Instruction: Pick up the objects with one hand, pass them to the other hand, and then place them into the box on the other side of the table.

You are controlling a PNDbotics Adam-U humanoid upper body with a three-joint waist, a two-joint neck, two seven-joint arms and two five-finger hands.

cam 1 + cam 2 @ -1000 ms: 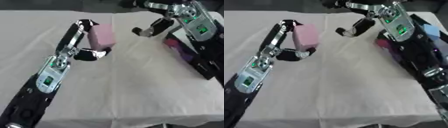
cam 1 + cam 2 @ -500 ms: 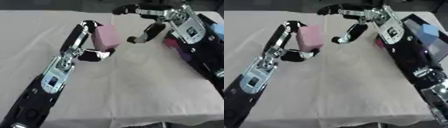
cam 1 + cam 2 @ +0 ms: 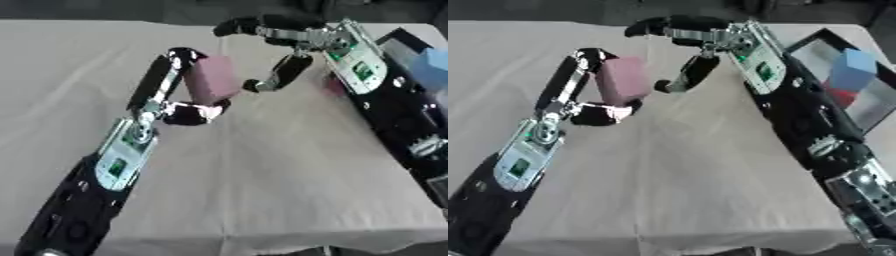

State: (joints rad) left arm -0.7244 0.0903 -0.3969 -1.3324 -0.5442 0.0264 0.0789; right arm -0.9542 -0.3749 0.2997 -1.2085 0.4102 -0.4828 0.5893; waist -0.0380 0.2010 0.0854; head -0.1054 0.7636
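A pink block (image 3: 212,78) is held above the middle of the table by my left hand (image 3: 175,95), with fingers on its far side and the thumb under it. My right hand (image 3: 276,50) is open right beside the block on its right, fingers arched over the top and the thumb hanging just off the block's right face. At the right edge stands a black box (image 3: 866,95) holding a blue block (image 3: 852,69) and a red thing (image 3: 843,96).
A beige cloth covers the table (image 3: 289,165). Its front edge (image 3: 262,237) runs along the bottom of the view. My right forearm (image 3: 385,95) lies along the table's right side, in front of the box.
My right hand has come down a little, closer to the pink block, and stayed open. My left hand has moved the block a little toward it.
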